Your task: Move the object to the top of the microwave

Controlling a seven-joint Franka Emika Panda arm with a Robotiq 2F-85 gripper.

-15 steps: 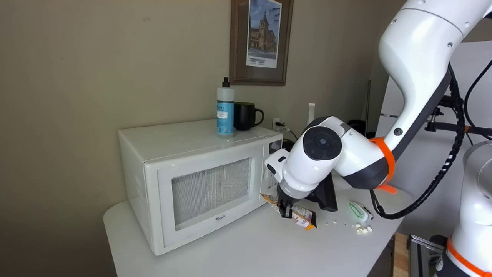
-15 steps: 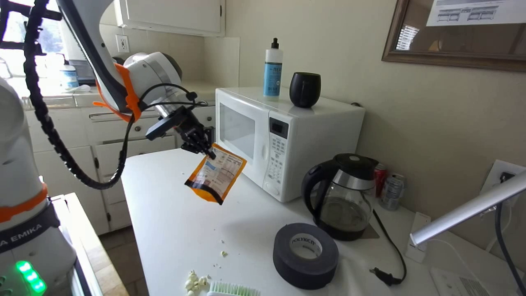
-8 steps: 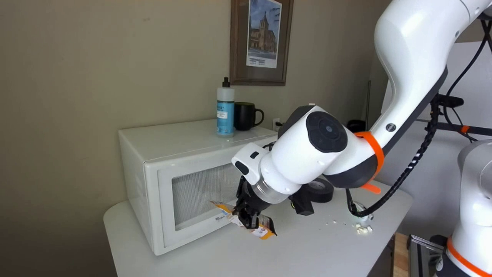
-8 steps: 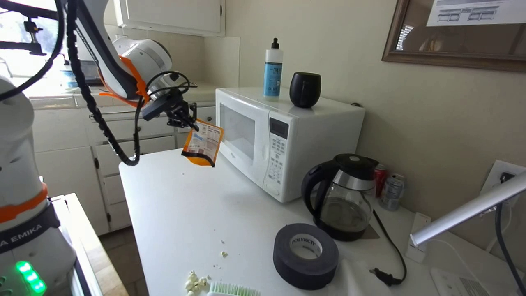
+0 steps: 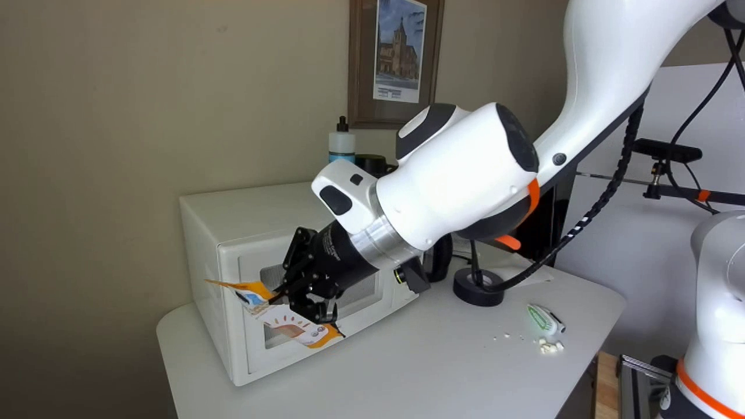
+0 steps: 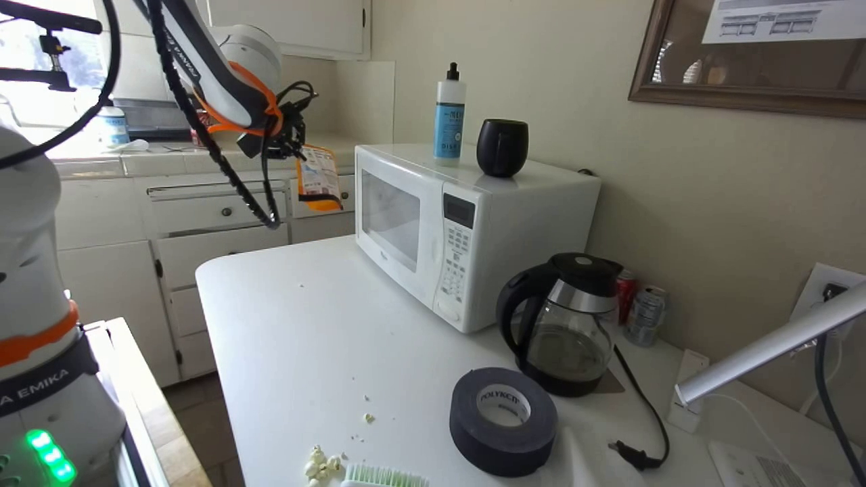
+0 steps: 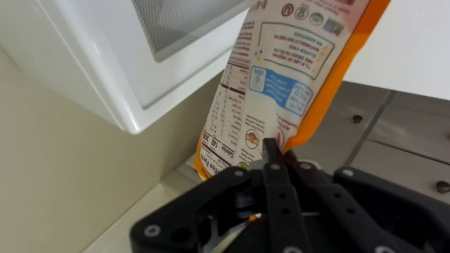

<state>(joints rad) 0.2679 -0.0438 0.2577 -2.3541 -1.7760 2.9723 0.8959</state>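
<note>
Packet [image 7: 277,88] in orange, white and blue hangs from the black gripper [image 7: 280,150], whose fingertips are pinched together on its orange edge, with most of the package beyond the tips. Print, upside down in the wrist view, gives “Calories,” “Facts,” the figures 140 and 300, and “Gluten Free” inside a framed panel; finer lines blur. The packet is in the air, clear of the table [image 6: 298,338], and in an exterior view it crosses the door of the white microwave [image 5: 250,209], apart from the appliance's top. The badge on the microwave's front is too small to read. “Franka Emika” runs along the robot arm [image 6: 233,84], and “A Emika” shows at its base [image 6: 74,406], where green lights glow. “Polyken” is printed on the core of a roll of dark tape [image 6: 500,443] lying on the table. A bottle [image 6: 448,128] with a blue label, its wording not fully legible, stands upright on the microwave beside a black mug [image 6: 502,149].
</note>
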